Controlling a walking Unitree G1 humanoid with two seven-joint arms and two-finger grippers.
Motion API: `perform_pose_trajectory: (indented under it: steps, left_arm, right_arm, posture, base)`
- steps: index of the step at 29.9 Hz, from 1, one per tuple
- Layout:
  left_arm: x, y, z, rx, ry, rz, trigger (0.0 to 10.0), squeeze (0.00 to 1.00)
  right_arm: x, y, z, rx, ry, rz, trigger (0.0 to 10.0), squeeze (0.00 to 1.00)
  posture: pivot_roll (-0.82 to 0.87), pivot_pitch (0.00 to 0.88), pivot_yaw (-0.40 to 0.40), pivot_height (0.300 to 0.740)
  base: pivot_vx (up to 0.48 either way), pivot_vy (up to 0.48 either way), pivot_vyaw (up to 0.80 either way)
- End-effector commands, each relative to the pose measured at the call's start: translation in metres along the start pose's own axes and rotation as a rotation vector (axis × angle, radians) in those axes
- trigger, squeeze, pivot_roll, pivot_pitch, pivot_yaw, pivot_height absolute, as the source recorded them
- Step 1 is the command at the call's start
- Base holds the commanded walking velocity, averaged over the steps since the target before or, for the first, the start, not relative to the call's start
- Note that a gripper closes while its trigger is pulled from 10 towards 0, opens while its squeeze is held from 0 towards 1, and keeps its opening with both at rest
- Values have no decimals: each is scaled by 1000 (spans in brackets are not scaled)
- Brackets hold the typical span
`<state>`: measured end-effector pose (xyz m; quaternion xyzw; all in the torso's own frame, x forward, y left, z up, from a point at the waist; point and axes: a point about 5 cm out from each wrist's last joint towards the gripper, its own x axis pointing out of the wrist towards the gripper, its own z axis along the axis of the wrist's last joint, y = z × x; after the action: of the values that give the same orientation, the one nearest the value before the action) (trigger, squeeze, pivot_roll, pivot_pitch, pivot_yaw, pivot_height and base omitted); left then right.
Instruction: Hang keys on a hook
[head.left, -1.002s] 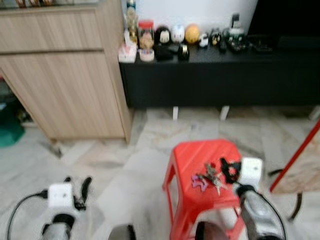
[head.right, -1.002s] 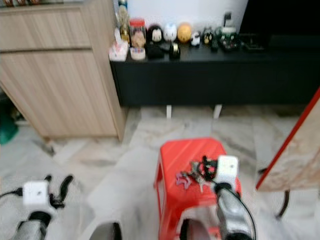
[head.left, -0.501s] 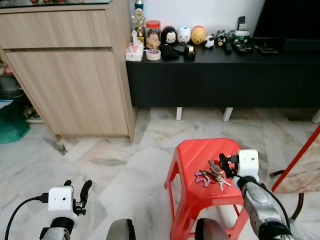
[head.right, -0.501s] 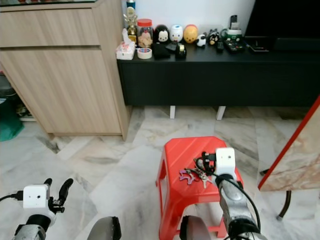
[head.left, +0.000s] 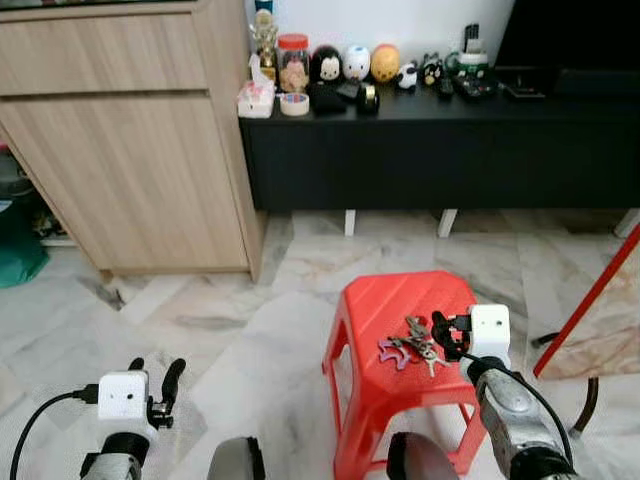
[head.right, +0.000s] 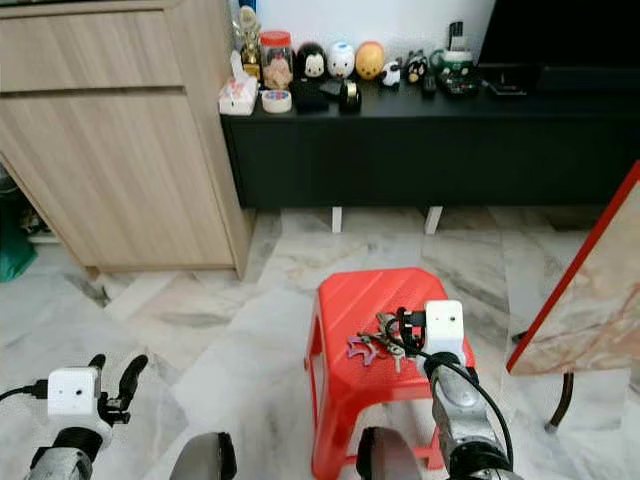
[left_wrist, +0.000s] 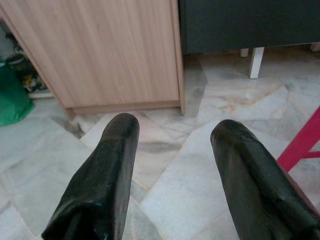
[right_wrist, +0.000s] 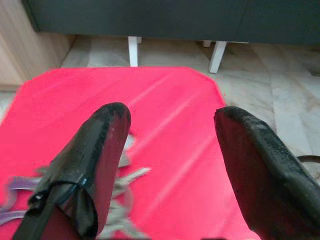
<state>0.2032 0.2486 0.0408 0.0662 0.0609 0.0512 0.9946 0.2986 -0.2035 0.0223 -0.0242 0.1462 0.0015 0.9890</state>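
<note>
No writing can be read on anything here. The floor is pale grey-veined marble tile. At far left a green bag sits on the floor beside a light wood cabinet. The left pincer hangs low over the floor, its two black fingers spread apart with nothing between them. To the cabinet's right a long black counter stands on white feet against a white wall, carrying a tissue box, a red-lidded jar, a roll of tape and a row of small round figurines, too small to count surely. Nearer, one red plastic stool stands on the tiles with a single bunch of keys lying on its seat, a purple tag at its left end. The right pincer sits just beside the keys over the seat, fingers parted and holding nothing. At far right a red-edged board leans.
</note>
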Motion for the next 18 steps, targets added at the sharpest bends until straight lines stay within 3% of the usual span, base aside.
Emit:
perform_pose_trajectory:
  steps: [1,13,18]
  left_arm:
    - [2,-2,1,7,-1,-5,10000,0]
    - [2,-2,1,-2,-1,10,10000,0]
    - [2,-1,1,-3,0,14,10000,0]
  right_arm:
    - [1,-6,2,-1,-2,-11,10000,0]
    - [3,0,5,-1,-5,15,10000,0]
    - [3,1,5,-2,-7,25,10000,0]
  posture:
    - [102,0,-12,580]
    - [106,0,-20,580]
    - [105,0,-24,580]
  base:
    - [0,0,0]
    - [0,0,0]
    - [280,0,0]
